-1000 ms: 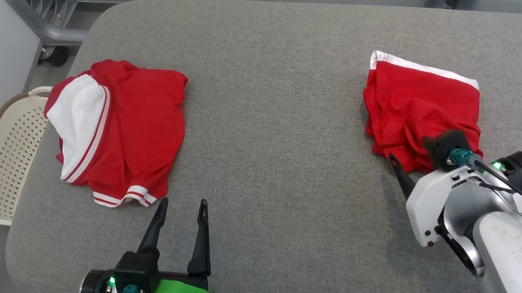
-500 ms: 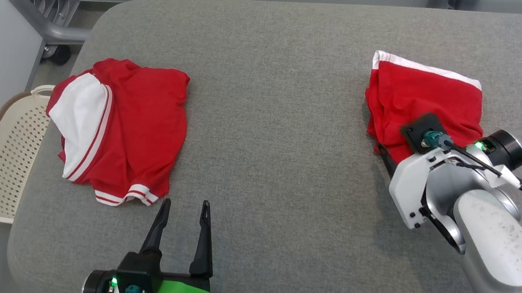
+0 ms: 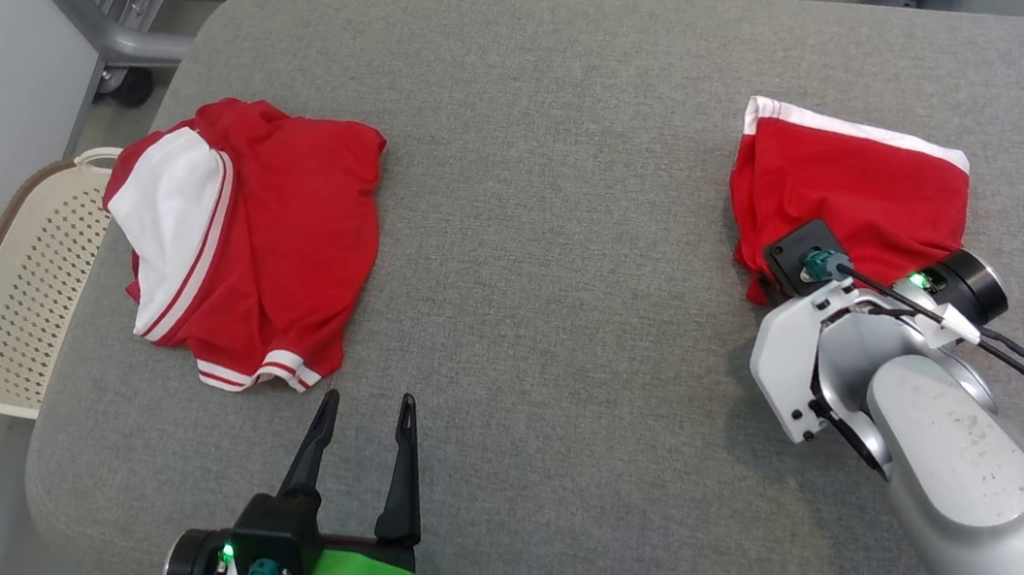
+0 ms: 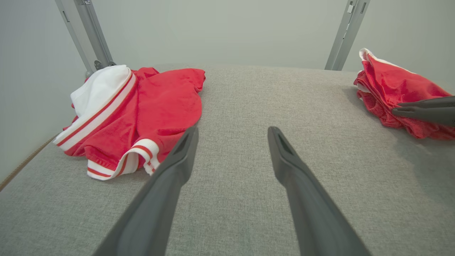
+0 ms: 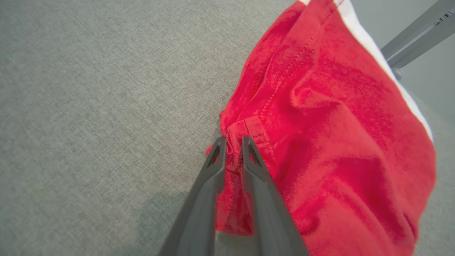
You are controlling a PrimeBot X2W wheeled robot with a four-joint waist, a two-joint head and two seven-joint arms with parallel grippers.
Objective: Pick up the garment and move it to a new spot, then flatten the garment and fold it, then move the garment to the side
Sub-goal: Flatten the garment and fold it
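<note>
A crumpled red garment with a white band [image 3: 861, 186], at the right of a grey cushioned surface [image 3: 557, 174], was pinched by the right gripper [image 5: 233, 142]; the left gripper [image 3: 368, 401] was held open; the garment still lay on the cushion, a release coming next.

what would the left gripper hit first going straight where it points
Likely bare grey cushion; the left gripper aims just right of the red-and-white garment, possibly brushing its edge.
</note>
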